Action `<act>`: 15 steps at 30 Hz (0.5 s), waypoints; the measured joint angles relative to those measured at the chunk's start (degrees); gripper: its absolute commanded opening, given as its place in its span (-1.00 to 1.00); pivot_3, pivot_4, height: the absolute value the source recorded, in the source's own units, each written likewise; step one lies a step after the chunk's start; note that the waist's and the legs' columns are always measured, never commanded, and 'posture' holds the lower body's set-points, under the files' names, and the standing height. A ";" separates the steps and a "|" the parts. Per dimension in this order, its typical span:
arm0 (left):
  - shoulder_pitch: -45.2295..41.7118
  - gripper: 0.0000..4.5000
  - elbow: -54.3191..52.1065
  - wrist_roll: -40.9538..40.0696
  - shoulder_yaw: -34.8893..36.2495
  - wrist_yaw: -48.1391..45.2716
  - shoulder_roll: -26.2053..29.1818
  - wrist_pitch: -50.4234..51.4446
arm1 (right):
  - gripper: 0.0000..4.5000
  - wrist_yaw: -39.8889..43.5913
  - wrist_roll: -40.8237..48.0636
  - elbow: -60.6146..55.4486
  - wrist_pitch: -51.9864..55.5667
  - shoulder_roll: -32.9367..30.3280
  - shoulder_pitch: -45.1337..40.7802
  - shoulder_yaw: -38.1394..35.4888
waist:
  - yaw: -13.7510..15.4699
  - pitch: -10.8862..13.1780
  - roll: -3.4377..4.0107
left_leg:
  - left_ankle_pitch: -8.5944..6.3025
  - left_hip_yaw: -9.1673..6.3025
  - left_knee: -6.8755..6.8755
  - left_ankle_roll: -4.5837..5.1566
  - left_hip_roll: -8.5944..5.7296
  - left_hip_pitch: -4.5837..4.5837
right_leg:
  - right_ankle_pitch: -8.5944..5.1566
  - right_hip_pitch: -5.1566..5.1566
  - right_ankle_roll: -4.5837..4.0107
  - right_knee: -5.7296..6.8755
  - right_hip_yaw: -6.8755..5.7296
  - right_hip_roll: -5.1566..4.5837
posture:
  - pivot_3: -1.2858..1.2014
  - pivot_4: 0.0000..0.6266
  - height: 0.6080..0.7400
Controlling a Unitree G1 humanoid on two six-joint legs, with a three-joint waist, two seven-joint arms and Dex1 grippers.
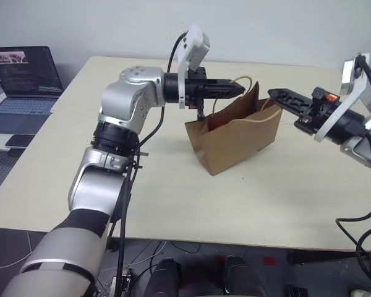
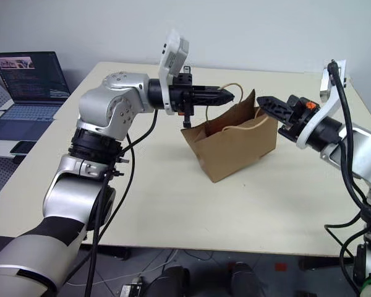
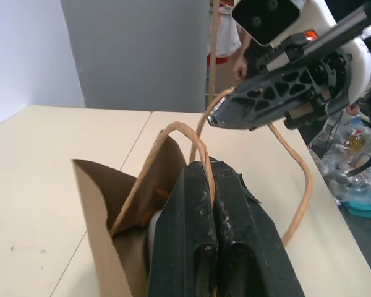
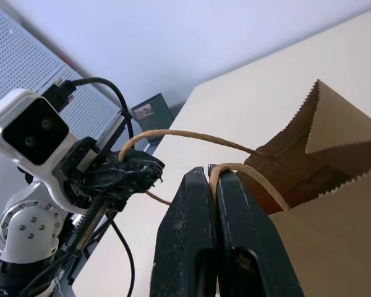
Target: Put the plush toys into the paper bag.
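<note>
The brown paper bag (image 1: 235, 137) stands open and slightly tilted on the beige table (image 1: 173, 185). My left gripper (image 1: 238, 89) reaches in level from the left above the bag's mouth and is shut on one twisted-paper handle (image 3: 173, 133). From the right, my right gripper (image 1: 274, 94) is shut on the other handle (image 4: 247, 176). The two sets of fingertips are close together over the opening. The plush toys are mostly hidden inside the bag. A sliver of white and orange (image 3: 153, 213) shows in the left wrist view.
An open laptop (image 1: 26, 77) sits on a side table at the far left, with a phone (image 1: 17, 141) in front of it. A person (image 3: 235, 43) stands beyond the table's far end. Bags and clutter (image 3: 358, 167) lie on the floor by the table.
</note>
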 measured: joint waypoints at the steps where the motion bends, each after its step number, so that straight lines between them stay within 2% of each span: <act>1: -0.65 -1.00 2.55 0.80 0.12 -0.16 -0.66 -1.26 | -0.99 -0.94 -0.10 0.59 -0.07 -0.01 0.01 0.56 | -0.01 0.00 0.00 | 0.00 0.01 -0.01 0.00 0.00 0.00 | 0.00 -0.01 0.00 0.01 0.01 0.00 | 0.03 -0.52 1.00; 3: -1.42 -1.00 6.10 1.90 0.16 0.18 -2.52 -2.61 | -0.99 -2.81 -0.74 1.55 -0.44 0.24 0.05 1.64 | 0.00 0.00 0.00 | 0.00 0.00 0.00 0.00 0.01 -0.05 | 0.00 -0.03 0.00 0.00 0.03 -0.01 | 0.03 -0.52 1.00; 6: -1.63 -0.75 8.61 2.38 0.40 0.64 -4.06 -3.25 | -0.73 -4.37 -3.16 1.70 -1.14 0.65 0.11 1.98 | 0.00 0.00 0.00 | 0.00 -0.04 0.01 0.00 0.04 -0.21 | 0.00 -0.19 0.00 0.06 0.04 -0.03 | 0.03 -0.52 1.00; 10: -1.94 -0.23 9.95 2.97 1.82 1.01 -5.02 -3.74 | -0.11 -4.52 -5.71 1.72 -2.03 2.08 0.10 1.97 | -0.17 0.00 0.00 | 0.02 0.00 0.15 0.00 0.04 -0.84 | 0.01 -1.04 -0.01 0.55 0.07 -0.08 | 0.03 -0.52 1.00; 15: -1.94 0.37 9.10 2.89 4.07 2.07 -3.95 -2.43 | 0.60 -2.04 -8.96 1.45 -1.85 1.62 0.09 1.55 | -0.15 0.00 0.00 | 0.02 -0.05 0.10 0.01 0.03 -0.85 | 0.01 -1.09 -0.02 0.59 -0.01 -0.07 | 0.03 -0.52 1.00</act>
